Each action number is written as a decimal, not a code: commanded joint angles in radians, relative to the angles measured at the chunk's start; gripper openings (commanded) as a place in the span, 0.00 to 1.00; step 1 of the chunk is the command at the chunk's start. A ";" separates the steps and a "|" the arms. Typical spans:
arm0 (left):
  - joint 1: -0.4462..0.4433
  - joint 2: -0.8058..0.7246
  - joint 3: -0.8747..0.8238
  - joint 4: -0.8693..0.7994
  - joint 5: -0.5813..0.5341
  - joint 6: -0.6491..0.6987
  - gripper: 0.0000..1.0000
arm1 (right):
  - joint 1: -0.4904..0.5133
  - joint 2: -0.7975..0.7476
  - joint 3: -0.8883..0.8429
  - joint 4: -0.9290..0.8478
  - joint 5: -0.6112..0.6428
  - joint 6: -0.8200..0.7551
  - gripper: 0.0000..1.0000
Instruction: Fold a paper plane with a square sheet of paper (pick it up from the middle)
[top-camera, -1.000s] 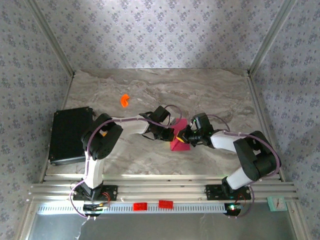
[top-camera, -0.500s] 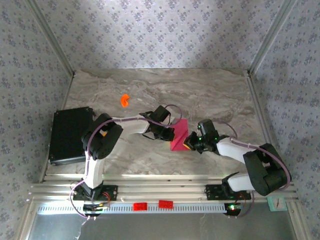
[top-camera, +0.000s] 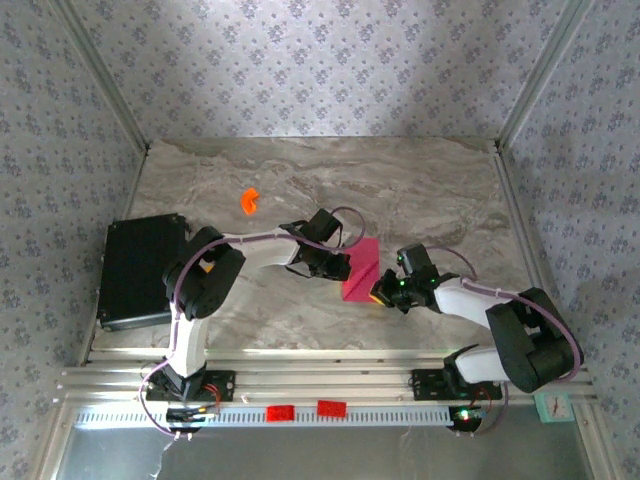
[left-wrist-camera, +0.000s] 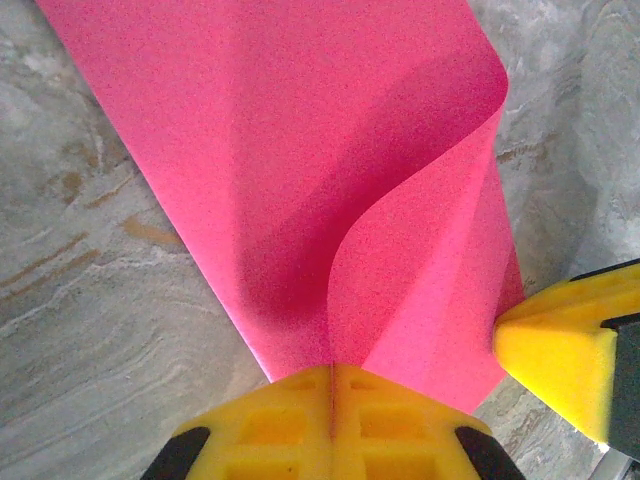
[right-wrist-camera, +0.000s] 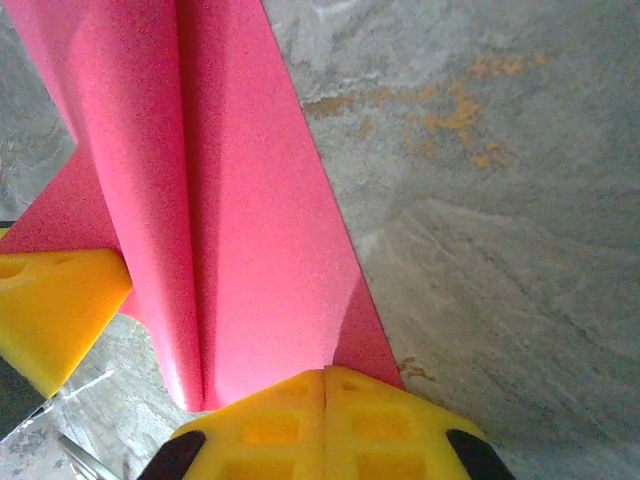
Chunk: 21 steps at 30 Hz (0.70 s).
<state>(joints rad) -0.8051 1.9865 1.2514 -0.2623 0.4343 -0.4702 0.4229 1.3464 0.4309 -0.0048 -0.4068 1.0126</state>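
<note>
Marble table (top-camera: 420, 180); L gripper (left-wrist-camera: 332, 372), R gripper (right-wrist-camera: 326, 375) both pinched shut on pink sheet (top-camera: 360, 265), opp. edges.

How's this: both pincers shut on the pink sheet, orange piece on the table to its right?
Wrong side: top external shows the orange piece on the table to the left of the pink sheet. The left pincer and right pincer are shut on it.
</note>
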 joint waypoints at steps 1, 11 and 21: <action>-0.001 0.026 0.023 -0.016 0.027 0.020 0.04 | -0.007 0.010 -0.016 -0.087 0.036 -0.018 0.05; -0.004 0.026 0.039 -0.013 0.053 0.027 0.05 | -0.010 0.014 -0.020 -0.093 0.033 -0.027 0.05; -0.006 0.038 0.054 -0.027 0.052 0.035 0.05 | -0.013 0.010 -0.023 -0.097 0.033 -0.029 0.05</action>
<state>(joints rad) -0.8070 2.0048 1.2697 -0.2665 0.4644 -0.4572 0.4183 1.3464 0.4309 -0.0082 -0.4080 1.0016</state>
